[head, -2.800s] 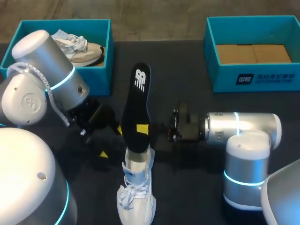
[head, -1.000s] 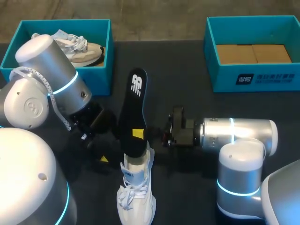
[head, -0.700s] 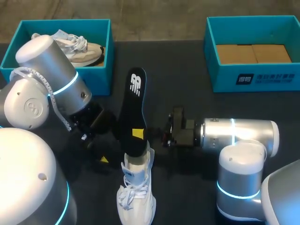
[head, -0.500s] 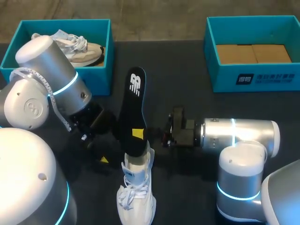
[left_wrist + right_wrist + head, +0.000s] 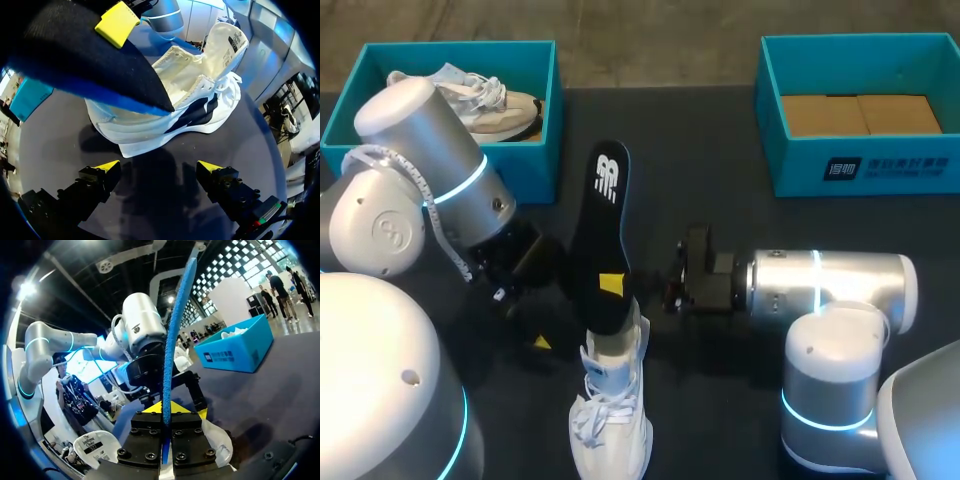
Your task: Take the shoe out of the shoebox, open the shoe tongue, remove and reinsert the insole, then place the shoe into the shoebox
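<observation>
Right gripper (image 5: 611, 285) is pinching black insole (image 5: 600, 215) sticking up out of white shoe (image 5: 610, 425) near worktop's near edge | left wrist: left gripper (image 5: 157, 167) is hovering spread wide beside shoe (image 5: 175, 100) | right wrist: insole (image 5: 175, 325) is looking thin, light, bendy; gripping low, close to shoe, seems best.

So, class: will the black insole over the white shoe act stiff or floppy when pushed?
Probably springy, not limp: the insole stands up from the right end effector with only a slight curve. Likely light, being thin edge-on. Its tip may buckle if pressed into the shoe.
</observation>
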Action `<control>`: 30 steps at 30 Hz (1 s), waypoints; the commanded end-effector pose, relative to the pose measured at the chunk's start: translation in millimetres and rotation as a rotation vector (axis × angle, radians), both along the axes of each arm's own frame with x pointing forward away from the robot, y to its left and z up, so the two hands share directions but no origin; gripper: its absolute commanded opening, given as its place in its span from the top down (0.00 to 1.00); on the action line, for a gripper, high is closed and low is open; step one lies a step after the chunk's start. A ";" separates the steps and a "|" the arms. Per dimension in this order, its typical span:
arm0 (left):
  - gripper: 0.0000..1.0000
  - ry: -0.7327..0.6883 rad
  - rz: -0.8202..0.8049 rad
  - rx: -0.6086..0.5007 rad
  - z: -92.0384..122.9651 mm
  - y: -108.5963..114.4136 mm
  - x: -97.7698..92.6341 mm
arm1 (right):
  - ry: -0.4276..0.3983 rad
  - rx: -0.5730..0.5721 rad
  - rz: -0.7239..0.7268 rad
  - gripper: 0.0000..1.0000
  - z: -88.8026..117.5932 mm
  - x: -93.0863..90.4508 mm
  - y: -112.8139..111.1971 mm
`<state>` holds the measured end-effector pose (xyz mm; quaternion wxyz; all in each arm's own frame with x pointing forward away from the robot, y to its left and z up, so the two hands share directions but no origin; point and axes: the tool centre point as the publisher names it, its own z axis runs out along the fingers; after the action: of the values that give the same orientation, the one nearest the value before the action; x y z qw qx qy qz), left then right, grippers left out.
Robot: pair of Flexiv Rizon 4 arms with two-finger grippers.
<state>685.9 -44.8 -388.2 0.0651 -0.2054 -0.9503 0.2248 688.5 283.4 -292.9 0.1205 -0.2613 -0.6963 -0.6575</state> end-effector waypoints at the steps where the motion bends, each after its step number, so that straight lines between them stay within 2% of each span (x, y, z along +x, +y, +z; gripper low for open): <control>1: 0.00 -0.002 -0.001 -0.002 -0.5 0.2 -1.3 | 0.004 -0.006 -0.005 1.00 -0.9 -2.1 1.9; 14: 0.00 -0.002 -0.002 -0.005 1.5 -1.2 -2.2 | 0.003 -0.016 -0.036 1.00 4.5 -5.8 -7.7; 30: 0.00 0.000 0.004 -0.005 3.2 1.3 -1.5 | 0.013 -0.021 -0.027 1.00 0.7 6.2 -2.3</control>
<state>685.2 -44.2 -385.8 0.0648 -0.2034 -0.9502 0.2272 690.8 276.9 -292.6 0.1117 -0.2753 -0.6952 -0.6546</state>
